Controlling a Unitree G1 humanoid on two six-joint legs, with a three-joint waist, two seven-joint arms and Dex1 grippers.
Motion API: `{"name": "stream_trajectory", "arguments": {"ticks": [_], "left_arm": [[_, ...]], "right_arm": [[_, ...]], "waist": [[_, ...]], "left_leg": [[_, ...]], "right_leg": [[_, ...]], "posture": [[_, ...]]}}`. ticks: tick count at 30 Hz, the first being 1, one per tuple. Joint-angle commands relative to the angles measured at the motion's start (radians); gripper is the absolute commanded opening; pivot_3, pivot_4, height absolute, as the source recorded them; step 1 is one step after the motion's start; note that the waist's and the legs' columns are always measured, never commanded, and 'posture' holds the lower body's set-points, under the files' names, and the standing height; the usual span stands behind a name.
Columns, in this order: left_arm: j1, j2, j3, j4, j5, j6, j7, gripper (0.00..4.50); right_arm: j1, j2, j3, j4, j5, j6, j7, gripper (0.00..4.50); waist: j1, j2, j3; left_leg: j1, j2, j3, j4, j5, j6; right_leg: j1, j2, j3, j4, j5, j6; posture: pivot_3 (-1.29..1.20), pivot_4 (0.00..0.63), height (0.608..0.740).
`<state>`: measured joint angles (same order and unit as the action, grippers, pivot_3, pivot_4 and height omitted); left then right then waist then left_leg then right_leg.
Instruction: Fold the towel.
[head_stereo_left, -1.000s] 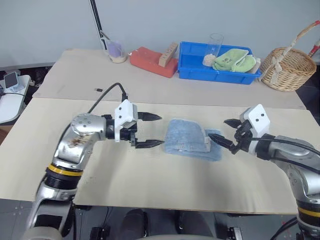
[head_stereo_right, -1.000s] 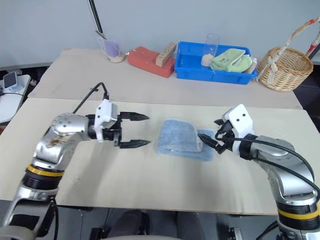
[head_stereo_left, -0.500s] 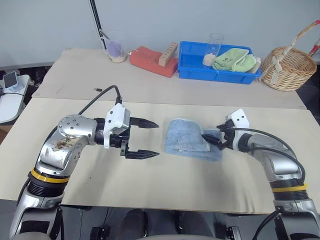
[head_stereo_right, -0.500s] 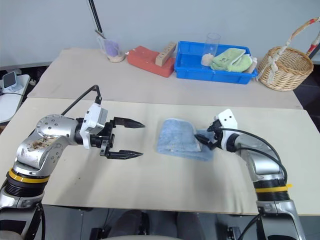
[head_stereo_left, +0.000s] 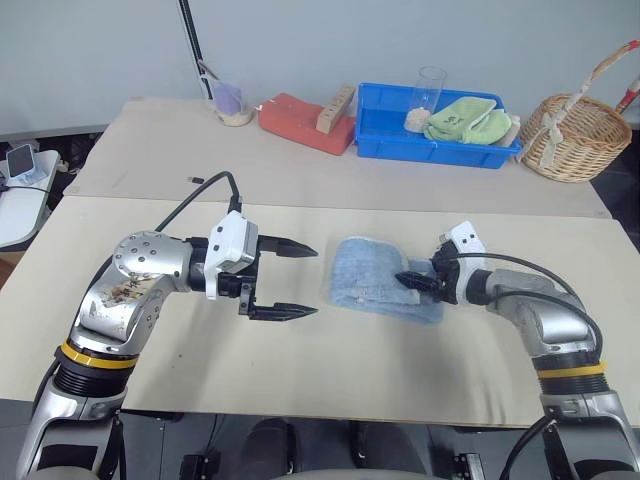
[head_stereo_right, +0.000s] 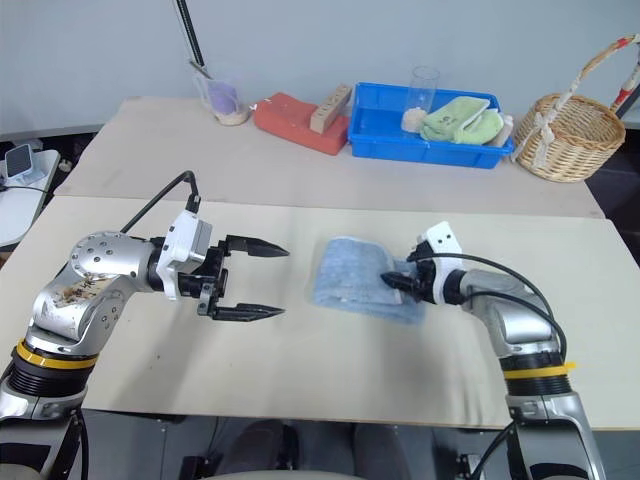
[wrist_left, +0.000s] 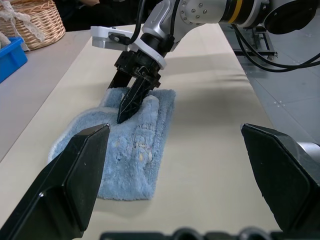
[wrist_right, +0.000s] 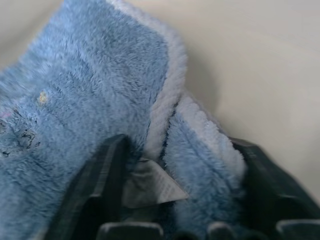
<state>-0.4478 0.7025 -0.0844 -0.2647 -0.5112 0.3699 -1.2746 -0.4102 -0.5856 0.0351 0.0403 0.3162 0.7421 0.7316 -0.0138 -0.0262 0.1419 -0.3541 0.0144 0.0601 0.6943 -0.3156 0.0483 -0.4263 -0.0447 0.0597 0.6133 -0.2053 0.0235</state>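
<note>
The light blue towel (head_stereo_left: 375, 285) lies partly folded on the near table, its pale hem and small tag (wrist_right: 150, 187) toward my right side. My right gripper (head_stereo_left: 412, 281) is low on the towel's right edge. Its black fingers (wrist_left: 131, 97) come together on the raised fold, with hem and tag between them (wrist_right: 177, 165). To the left of the towel hovers my left gripper (head_stereo_left: 312, 281), open wide and apart from the cloth, nothing between its fingers.
On the far table stand a blue bin (head_stereo_left: 440, 150) with a lime-green cloth (head_stereo_left: 465, 118) and a clear glass (head_stereo_left: 432, 88), a red block (head_stereo_left: 300, 122), a cup (head_stereo_left: 232, 102) and a wicker basket (head_stereo_left: 575, 135). Bare tabletop surrounds the towel.
My right gripper has dropped and pushed in onto the towel's right edge, its fingers closing from wide open onto the fold. My left gripper drew back a little from the towel, still open.
</note>
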Motion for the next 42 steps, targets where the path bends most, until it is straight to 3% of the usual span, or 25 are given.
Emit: {"name": "stream_trajectory", "arguments": {"ticks": [1,6,13,18,20,27,30,36,42], "left_arm": [[-0.002,-0.013,0.03,-0.016,-0.027,-0.016,0.012,4.5],[-0.014,-0.032,0.045,-0.008,-0.038,-0.005,0.035,4.5],[-0.062,-0.072,0.062,-0.001,-0.073,0.047,0.102,4.5],[-0.078,-0.085,0.058,-0.004,-0.076,0.063,0.113,4.5],[-0.081,-0.086,0.059,-0.001,-0.072,0.063,0.119,4.5],[-0.075,-0.079,0.074,0.005,-0.055,0.065,0.155,4.5],[-0.051,-0.054,0.101,0.006,-0.036,0.064,0.182,4.5],[0.066,0.055,0.17,0.016,0.057,0.028,0.24,4.5],[0.309,0.188,0.369,-0.048,0.075,0.078,0.296,4.5]], "right_arm": [[0.008,0.002,0.015,-0.052,-0.015,-0.029,-0.003,1.54],[0.008,0.005,-0.022,-0.102,-0.001,-0.024,-0.021,0.01],[-0.055,0.006,-0.248,0.086,-0.035,-0.07,-0.26,0.01],[-0.054,0.047,-0.311,0.189,-0.038,-0.039,-0.364,0.01],[-0.057,0.071,-0.338,0.198,-0.033,-0.04,-0.41,0.97],[-0.043,0.089,-0.394,0.131,-0.008,-0.055,-0.455,3.32],[-0.015,0.051,-0.436,0.01,0.027,-0.034,-0.431,4.42],[0.098,-0.123,-0.404,-0.2,0.075,-0.048,-0.219,4.47],[0.273,-0.385,-0.345,-0.358,0.101,-0.189,0.168,4.47]], "waist": [[0.0,0.0,0.0],[0.0,0.0,0.0],[0.005,0.0,0.0],[-0.003,0.0,0.0],[-0.012,0.001,0.0],[-0.016,0.001,0.0],[-0.016,0.002,0.0],[-0.014,0.005,0.0],[-0.02,0.005,0.0]], "left_leg": [[0.0,0.0,0.0,0.0,0.0,0.0],[0.0,0.0,0.0,0.0,0.0,0.0],[0.0,-0.001,0.0,0.0,0.0,0.0],[0.0,0.0,0.0,-0.001,0.0,0.0],[0.0,0.0,0.0,-0.002,0.0,0.0],[0.0,0.0,0.0,-0.001,0.0,0.0],[0.0,0.0,0.0,-0.001,0.0,0.0],[0.0,0.0,0.0,-0.003,0.0,0.0],[0.001,0.002,0.0,-0.004,0.0,0.0]], "right_leg": [[0.0,0.0,0.0,0.0,0.0,0.0],[0.0,0.0,0.0,0.0,0.0,0.0],[0.001,-0.001,0.0,0.0,0.0,0.0],[0.0,0.0,0.0,-0.001,0.0,0.0],[0.0,0.0,0.001,0.0,0.0,0.0],[0.0,0.0,0.001,0.001,0.0,0.0],[0.0,0.0,0.001,0.001,0.0,0.0],[-0.001,0.0,0.001,-0.001,0.0,0.0],[-0.001,0.0,0.001,-0.001,0.0,0.0]], "posture": [[0.0,0.15,0.74],[0.0,0.15,0.74],[0.0,0.15,0.74],[0.0,0.15,0.74],[0.0,0.15,0.74],[0.0,0.15,0.74],[0.0,0.15,0.74],[0.0,0.15,0.74],[0.0,0.15,0.74]]}}
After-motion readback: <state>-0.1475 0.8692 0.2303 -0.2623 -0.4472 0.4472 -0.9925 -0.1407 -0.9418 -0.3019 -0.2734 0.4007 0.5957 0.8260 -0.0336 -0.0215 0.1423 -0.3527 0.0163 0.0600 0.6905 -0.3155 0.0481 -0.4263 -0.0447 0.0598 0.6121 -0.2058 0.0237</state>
